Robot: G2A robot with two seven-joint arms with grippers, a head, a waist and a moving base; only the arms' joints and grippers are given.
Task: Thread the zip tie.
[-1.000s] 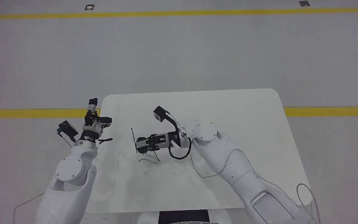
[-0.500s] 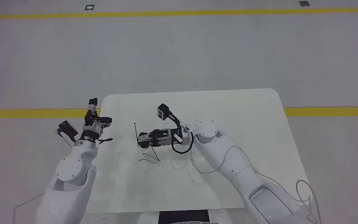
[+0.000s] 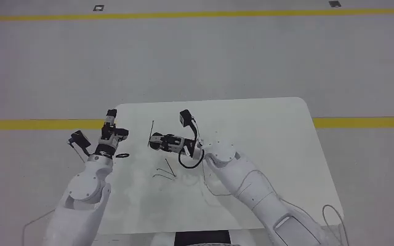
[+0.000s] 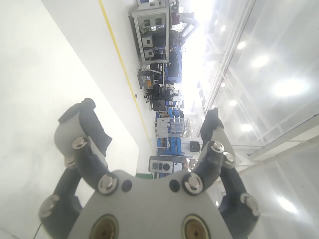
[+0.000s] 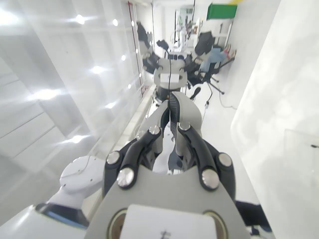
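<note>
Right gripper (image 3: 153, 142) (image 5: 171, 101): fingers pressed together, pinching a thin black zip tie (image 3: 151, 131) (image 5: 170, 80) near its lower end. The strap stands roughly upright above the fingers, over the left-centre of the white table (image 3: 271, 123).

Left gripper (image 3: 113, 127) (image 4: 149, 108): fingers spread, nothing between them. It sits at the table's left edge, pointing toward the far side, with the tie off to its right and apart from it.

Loose black zip ties (image 3: 165, 170) lie flat just on the robot's side of the right gripper. A small black loop (image 3: 122, 155) lies beside the left wrist.

White tabletop runs wide from the right arm to the far and right rounded edges.

White table (image 3: 271, 129), yellow floor line (image 3: 197, 13) beyond it, green box (image 5: 221, 11), equipment rack (image 4: 149, 33)
</note>
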